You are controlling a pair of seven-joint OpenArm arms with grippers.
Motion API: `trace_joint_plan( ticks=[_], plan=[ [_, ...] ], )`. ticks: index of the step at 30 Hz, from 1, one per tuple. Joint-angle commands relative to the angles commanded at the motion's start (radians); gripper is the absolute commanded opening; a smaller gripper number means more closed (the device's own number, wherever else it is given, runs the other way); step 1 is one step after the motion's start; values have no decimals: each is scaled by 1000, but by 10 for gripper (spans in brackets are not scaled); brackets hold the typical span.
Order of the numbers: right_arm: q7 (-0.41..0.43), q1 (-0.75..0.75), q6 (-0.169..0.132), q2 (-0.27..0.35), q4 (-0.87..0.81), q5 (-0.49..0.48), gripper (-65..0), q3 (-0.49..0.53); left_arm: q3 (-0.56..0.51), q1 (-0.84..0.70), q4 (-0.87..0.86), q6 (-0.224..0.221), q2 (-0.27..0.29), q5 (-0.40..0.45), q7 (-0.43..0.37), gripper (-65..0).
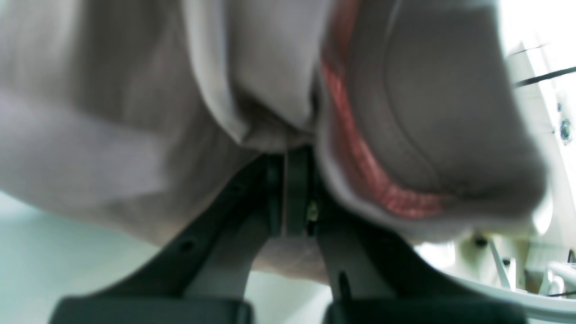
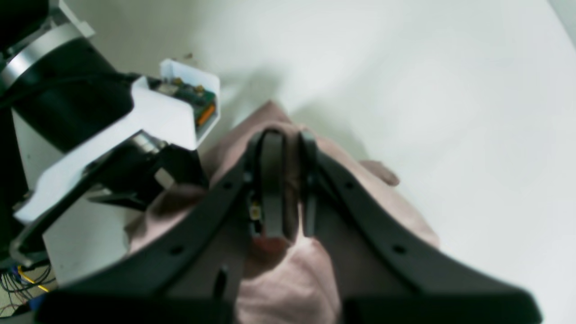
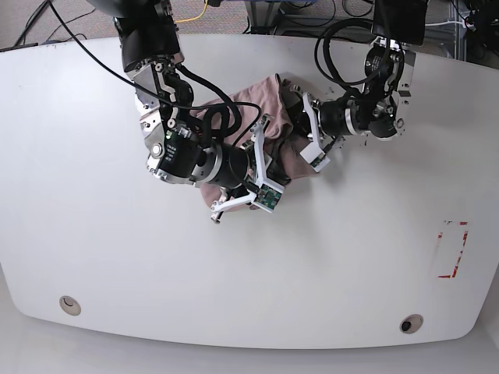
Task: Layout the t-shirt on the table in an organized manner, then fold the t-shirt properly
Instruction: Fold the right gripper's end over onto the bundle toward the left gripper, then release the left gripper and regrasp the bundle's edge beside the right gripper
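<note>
Gripping the bunched t-shirt (image 3: 265,105), both arms' jaws (apparently) closed.

No text, label, brand or number is legible anywhere; the red rectangular mark (image 3: 453,249) on the worktop (image 3: 93,234) carries no readable characters.

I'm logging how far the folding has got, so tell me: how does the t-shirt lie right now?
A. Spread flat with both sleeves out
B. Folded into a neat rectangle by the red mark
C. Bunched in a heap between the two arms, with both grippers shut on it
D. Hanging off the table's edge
C: the t-shirt is a crumpled heap mid-table, with the left gripper and right gripper each pinching its fabric.
</note>
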State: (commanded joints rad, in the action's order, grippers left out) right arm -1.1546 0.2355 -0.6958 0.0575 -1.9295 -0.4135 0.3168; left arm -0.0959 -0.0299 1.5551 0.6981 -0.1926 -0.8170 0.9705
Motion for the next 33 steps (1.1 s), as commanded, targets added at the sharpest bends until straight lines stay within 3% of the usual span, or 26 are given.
trace_joint_plan(
  ticks=[4, 11, 21, 25, 27, 33],
  plan=[
    [6, 12, 0, -6, 32, -2, -596, 20, 61, -14, 14, 0, -34, -77, 2, -644],
    [8, 14, 0, -31, 61, 3, -596, 40, 175, -34, 20, 0, -86, -180, 2, -528],
    [51, 20, 0, -80, 106, 3, -582, 52, 310, -87, 21, 0, -173, -262, 2, -519],
    [91, 31, 8, -104, 153, 5, -453, 54, 336, -106, 54, 0, -189, -262, 2, -519],
    [110, 34, 8, -109, 170, 5, -333, 54, 338, -126, 77, 0, -196, -262, 2, -519],
    [140, 49, 9, -127, 170, 5, -106, 48, 331, -157, 130, 0, -198, -261, 2, -519]
  ],
)
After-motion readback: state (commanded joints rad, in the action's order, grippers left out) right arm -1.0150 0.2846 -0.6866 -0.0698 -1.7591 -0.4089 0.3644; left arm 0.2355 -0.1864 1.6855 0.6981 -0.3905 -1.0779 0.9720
